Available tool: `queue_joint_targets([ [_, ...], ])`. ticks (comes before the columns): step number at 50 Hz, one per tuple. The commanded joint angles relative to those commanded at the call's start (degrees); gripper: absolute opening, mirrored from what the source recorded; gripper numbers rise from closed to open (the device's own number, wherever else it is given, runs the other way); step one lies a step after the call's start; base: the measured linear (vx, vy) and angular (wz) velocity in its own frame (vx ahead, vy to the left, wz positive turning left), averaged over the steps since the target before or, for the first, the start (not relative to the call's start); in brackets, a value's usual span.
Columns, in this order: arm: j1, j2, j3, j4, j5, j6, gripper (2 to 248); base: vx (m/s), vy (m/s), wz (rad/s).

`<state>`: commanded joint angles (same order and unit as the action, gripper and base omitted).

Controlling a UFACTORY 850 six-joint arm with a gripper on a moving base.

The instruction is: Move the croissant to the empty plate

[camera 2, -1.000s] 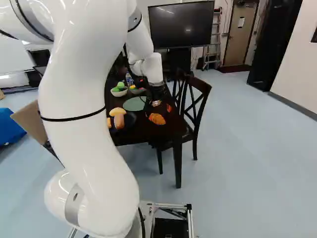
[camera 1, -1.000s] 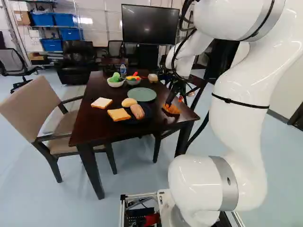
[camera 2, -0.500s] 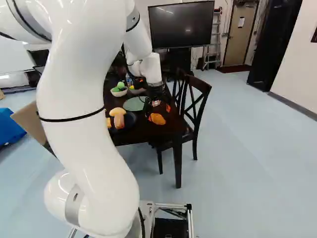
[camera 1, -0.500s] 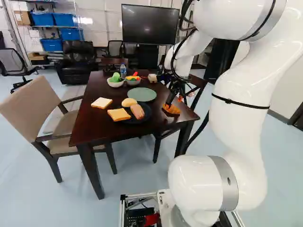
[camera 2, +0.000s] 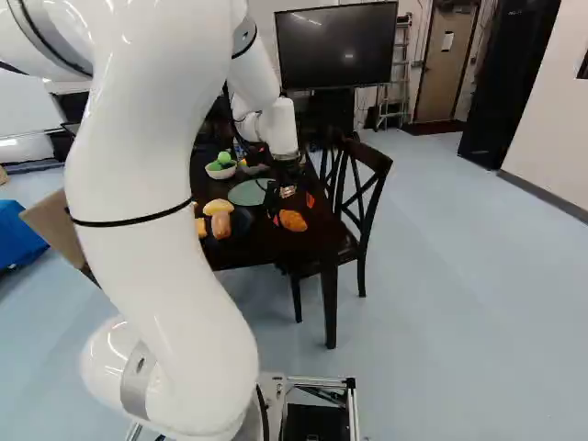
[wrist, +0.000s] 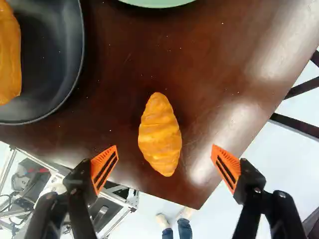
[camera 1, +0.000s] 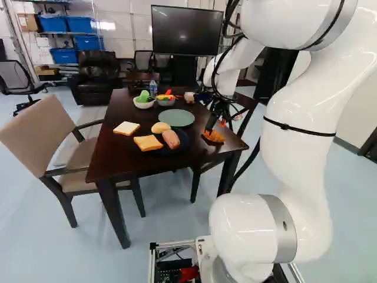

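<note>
My gripper is low over the near right part of the table in the right base view. In the wrist view the gripper is open, its orange pads wide apart, one to each side of the croissant and not touching it. The golden croissant lies on the bare dark wood, its long axis running between the two fingers. The empty green plate stands farther in on the table; its rim shows ahead of the gripper.
A dark plate bears a sausage-like item and a bun, with bread slices beside it. Bowls and a bottle stand farther back. Chairs flank the table. A person's feet show past the near corner.
My arm and gripper have shifted slightly to the left in the right base view, the fingers staying open. The croissant and plates have not moved, and the base stays put.
</note>
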<state>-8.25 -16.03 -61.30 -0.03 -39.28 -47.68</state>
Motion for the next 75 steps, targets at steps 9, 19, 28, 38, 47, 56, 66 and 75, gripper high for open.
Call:
queue_joint_targets([
  [9,0.00,0.00,0.00,0.00,0.00,0.00,240,0.000,0.000,0.000],
  [19,0.00,0.00,0.00,0.00,0.00,0.00,215,0.000,0.000,0.000],
  [28,0.00,0.00,0.00,0.00,-0.54,0.00,190,0.000,0.000,0.000],
  [38,0.00,0.00,0.00,0.00,-1.87,0.00,166,0.000,0.000,0.000],
  [47,0.00,0.00,0.00,0.00,-2.18,0.00,152,0.000,0.000,0.000],
  [56,0.00,0.00,0.00,0.00,-2.18,0.00,154,0.000,0.000,0.000],
  [66,0.00,0.00,0.00,0.00,-2.18,0.00,154,0.000,0.000,0.000],
  [75,0.00,0.00,0.00,0.00,-2.18,0.00,131,0.000,0.000,0.000],
])
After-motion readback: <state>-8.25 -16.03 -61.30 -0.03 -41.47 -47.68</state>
